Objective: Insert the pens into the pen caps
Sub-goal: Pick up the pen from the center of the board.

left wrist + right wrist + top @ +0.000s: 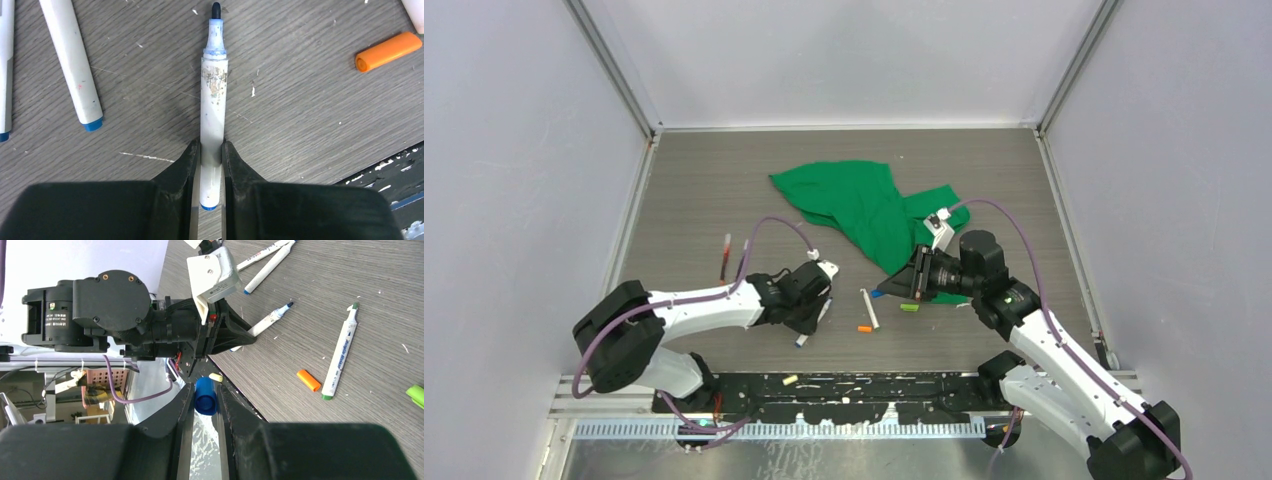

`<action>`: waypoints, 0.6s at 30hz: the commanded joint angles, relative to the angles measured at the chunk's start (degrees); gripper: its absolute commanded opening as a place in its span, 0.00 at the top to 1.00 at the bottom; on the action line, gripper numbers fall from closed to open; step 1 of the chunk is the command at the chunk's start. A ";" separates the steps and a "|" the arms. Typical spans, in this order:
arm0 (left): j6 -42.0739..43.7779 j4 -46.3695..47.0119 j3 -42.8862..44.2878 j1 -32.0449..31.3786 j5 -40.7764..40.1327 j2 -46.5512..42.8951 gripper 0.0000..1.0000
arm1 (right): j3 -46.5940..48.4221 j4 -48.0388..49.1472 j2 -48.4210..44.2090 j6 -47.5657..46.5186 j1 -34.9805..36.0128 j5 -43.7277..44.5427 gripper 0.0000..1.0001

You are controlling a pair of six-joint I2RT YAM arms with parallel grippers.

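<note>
Flanking blue pen (214, 100): orange cap (388, 51), pens (70, 60); R gripper (205, 386) holds blue cap (205, 397).

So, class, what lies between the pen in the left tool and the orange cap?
Only bare, scuffed table, in the left wrist view: nothing sits between the blue-tipped pen and the orange cap.

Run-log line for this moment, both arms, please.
left gripper: shut on uncapped blue pen | right gripper: shut on blue cap | step: pen not yet capped
</note>
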 commanded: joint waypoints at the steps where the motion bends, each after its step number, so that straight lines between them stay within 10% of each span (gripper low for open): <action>1: -1.39 0.05 -1.12 -1.67 0.53 0.25 0.90 | 0.29 1.14 -0.58 -1.91 -1.01 -0.41 0.85; 18: 14.75 9.25 0.26 -12.27 4.10 -25.16 1.00 | 13.50 -19.34 4.94 -14.40 -5.05 -9.89 0.85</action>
